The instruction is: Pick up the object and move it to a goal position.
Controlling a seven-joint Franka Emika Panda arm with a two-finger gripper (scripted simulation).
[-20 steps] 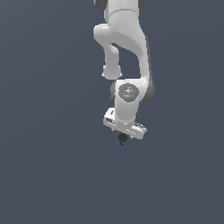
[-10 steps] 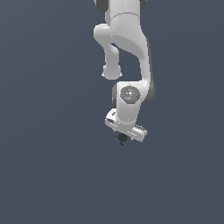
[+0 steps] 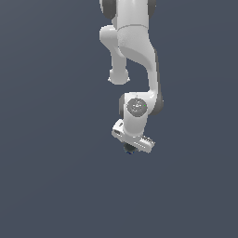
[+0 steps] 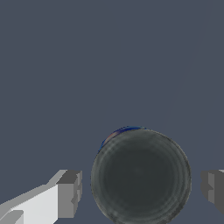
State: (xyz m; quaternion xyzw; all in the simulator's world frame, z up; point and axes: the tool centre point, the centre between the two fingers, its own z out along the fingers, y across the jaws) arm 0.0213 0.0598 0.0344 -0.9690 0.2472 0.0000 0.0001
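In the wrist view the can [image 4: 141,177] shows from above as a dark round top with a sliver of blue label at its edge. It sits between my two grey fingertips [image 4: 70,194], with a small gap on each side, so my gripper [image 4: 142,190] is open around it and not touching it. In the exterior view the white hand hides most of the can. Only a small dark bit of the can [image 3: 128,149] shows under it.
A plain dark grey floor [image 3: 56,186] fills both views. The white arm [image 3: 135,56] comes down from the top of the exterior view. No goal marker shows.
The wrist has come down a little over the can. The can has not moved.
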